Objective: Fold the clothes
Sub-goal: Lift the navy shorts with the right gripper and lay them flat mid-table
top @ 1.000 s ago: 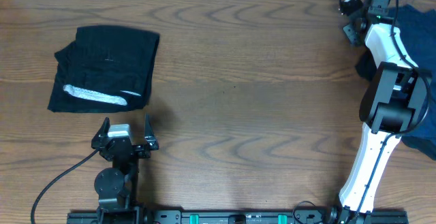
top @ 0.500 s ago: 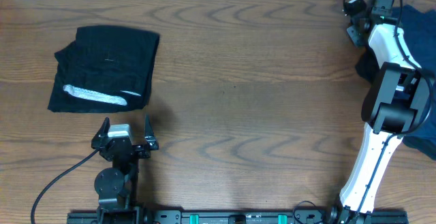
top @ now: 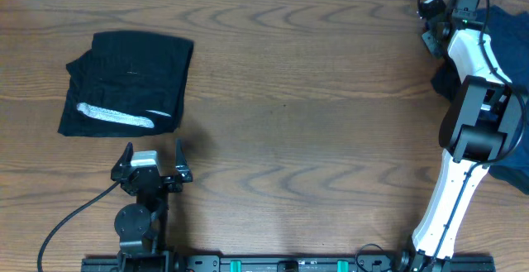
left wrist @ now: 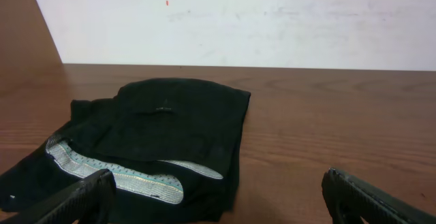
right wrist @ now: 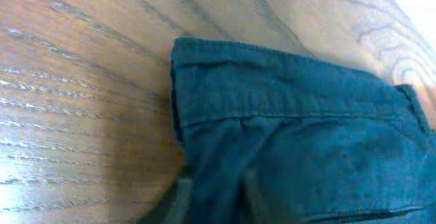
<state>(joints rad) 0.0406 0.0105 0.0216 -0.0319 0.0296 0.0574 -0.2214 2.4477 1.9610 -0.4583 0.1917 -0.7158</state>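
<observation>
A folded black garment [top: 128, 78] with a whitish-grey band [top: 116, 116] lies at the table's left; it also shows in the left wrist view [left wrist: 163, 132]. My left gripper [top: 151, 158] is open and empty just in front of it, with its fingertips [left wrist: 78, 198] low in the left wrist view. A navy garment [top: 502, 36] lies crumpled at the far right edge, partly hidden by my right arm. My right gripper [top: 436, 34] is at the garment's back left part. In the right wrist view its blurred fingers [right wrist: 182, 198] pinch a raised fold of the navy cloth [right wrist: 293, 135].
The white right arm [top: 463, 131] stretches along the table's right side over the navy garment. A black cable [top: 70, 218] runs from the left gripper. Bare wooden tabletop [top: 306, 115] spans the middle. A white wall [left wrist: 238, 20] stands behind the table.
My right wrist has shifted slightly to the right at the back right corner. The left arm and the black garment have not moved.
</observation>
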